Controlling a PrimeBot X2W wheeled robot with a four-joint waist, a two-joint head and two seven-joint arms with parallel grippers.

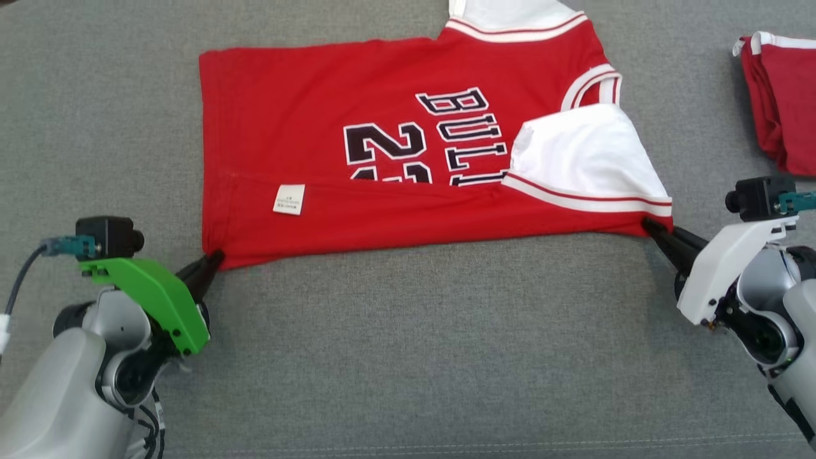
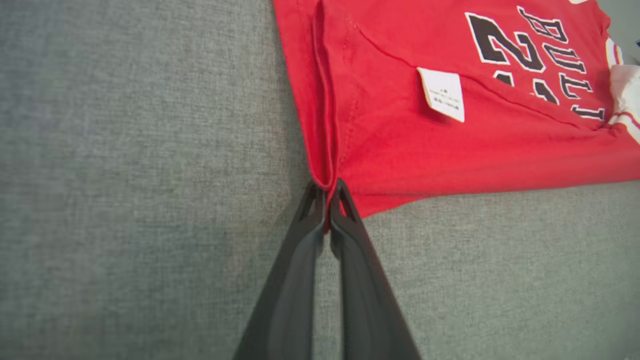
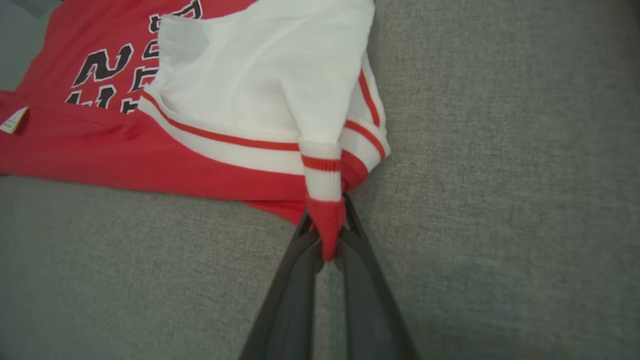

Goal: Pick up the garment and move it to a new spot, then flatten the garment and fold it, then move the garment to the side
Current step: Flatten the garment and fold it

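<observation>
The garment is a red jersey with black and white lettering, white sleeves and a white label, lying flat on grey fabric with its near long edge folded over. My left gripper is shut on the garment's near left corner; in the left wrist view the red hem is pinched between the left gripper's dark fingers. At the near right corner my right gripper is shut on the garment below the folded white sleeve. The right wrist view shows red fabric clamped in the right gripper.
A second red and white garment, folded, lies at the far right edge of the grey surface. A seam in the grey cover runs along the near edge.
</observation>
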